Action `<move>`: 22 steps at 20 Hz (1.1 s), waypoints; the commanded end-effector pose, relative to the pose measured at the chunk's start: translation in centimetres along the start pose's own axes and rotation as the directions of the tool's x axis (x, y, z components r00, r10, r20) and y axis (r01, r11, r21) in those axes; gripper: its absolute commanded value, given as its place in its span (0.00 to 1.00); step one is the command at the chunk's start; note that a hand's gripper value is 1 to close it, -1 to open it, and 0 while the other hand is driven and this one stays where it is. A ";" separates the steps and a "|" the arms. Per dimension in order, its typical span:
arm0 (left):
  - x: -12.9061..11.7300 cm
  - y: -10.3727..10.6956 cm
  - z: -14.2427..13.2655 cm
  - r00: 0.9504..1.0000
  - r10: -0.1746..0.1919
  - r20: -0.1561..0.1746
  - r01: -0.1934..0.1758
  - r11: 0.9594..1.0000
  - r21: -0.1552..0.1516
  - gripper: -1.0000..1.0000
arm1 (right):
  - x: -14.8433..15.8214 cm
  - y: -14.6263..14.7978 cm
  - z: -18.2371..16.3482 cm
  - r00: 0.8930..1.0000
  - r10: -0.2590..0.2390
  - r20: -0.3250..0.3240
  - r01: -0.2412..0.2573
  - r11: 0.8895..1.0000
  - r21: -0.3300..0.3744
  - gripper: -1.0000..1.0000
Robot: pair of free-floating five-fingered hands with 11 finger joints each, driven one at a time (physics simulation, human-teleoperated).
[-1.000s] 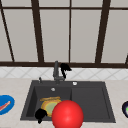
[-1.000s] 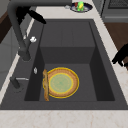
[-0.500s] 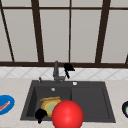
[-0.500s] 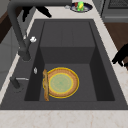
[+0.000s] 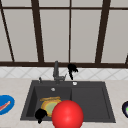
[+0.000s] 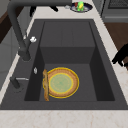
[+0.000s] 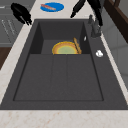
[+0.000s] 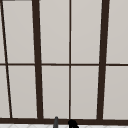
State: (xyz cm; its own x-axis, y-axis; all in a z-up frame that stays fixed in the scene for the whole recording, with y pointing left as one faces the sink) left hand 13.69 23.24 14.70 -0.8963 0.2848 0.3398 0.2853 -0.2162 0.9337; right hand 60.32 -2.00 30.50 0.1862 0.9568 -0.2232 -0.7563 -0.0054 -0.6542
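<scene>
Front view: right hand (image 5: 72, 69) hangs in the air just right of the tap (image 5: 56, 71), above the sink's back rim, fingers pointing down and loosely straight, holding nothing. Left hand (image 5: 40, 114) sits low at the front-left corner of the sink (image 5: 90, 100), near the plate (image 5: 50, 105); fingers droop down, relaxed, nothing in them. A red ball (image 5: 67, 114) fills the foreground at the sink's front edge, partly covering the plate. On the counter at far left lies a blue dish (image 5: 5, 104) w/ a reddish strip on it; at far right, the edge of a dark bowl (image 5: 125, 109).

Left side view: yellow-rimmed plate (image 6: 61, 82) w/ greenish centre lies flat on the basin floor, in the deep compartment nearest the tap (image 6: 18, 35). A brown stick-like item (image 6: 45, 85) stands along the plate's tap-side edge, touching it. One hand (image 6: 121, 56) hovers over the counter on the side opposite the tap, apart from the plate. Dark bowl (image 6: 80, 6) w/ coloured contents sits beyond the far end of the sink.

Right side view: blue dish (image 7: 52, 6) lies on the counter past the sink; left hand (image 7: 21, 13) floats off the sink's corner, well apart from the plate (image 7: 64, 48).
</scene>
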 end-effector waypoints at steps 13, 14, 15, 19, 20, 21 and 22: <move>0.0 0.0 0.0 1.000 0.000 0.000 0.000 1.000 0.000 0.50 | -3.0 3.2 1.5 0.999 -0.007 -0.033 0.007 1.000 -0.001 0.00; 0.0 0.0 0.0 1.000 0.000 0.000 0.000 1.000 0.000 0.50 | -3.5 3.7 1.9 1.000 -0.013 -0.024 0.013 1.000 -0.008 0.00; 0.0 0.0 0.0 1.000 0.000 0.000 0.000 1.000 0.000 0.50 | -3.9 4.2 2.3 1.000 -0.016 -0.014 0.016 1.000 -0.011 0.00; 0.0 0.0 0.0 1.000 0.000 0.000 0.000 1.000 0.000 0.50 | -5.8 6.0 3.5 0.999 -0.033 0.014 0.034 0.999 -0.036 0.00; 0.0 0.0 0.0 1.000 0.000 0.000 0.000 1.000 0.000 0.50 | -6.2 6.4 3.8 0.999 -0.035 0.017 0.036 0.999 -0.037 0.00; 0.0 0.0 0.0 1.000 0.000 0.000 0.000 1.000 0.000 0.50 | -6.7 6.9 4.0 0.999 -0.037 0.023 0.037 0.999 -0.034 0.00; 0.0 0.0 0.0 1.000 0.000 0.000 0.000 1.000 0.000 0.50 | -7.2 7.4 4.3 0.999 -0.039 0.026 0.040 0.999 -0.033 0.00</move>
State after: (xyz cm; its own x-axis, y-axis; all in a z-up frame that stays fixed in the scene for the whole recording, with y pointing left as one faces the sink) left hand 13.69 23.24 14.70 -0.8963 0.2848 0.3398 0.2853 -0.2162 0.9337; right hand 52.46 -6.47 30.39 0.1962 0.9574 -0.2119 -0.7394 0.0026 -0.6732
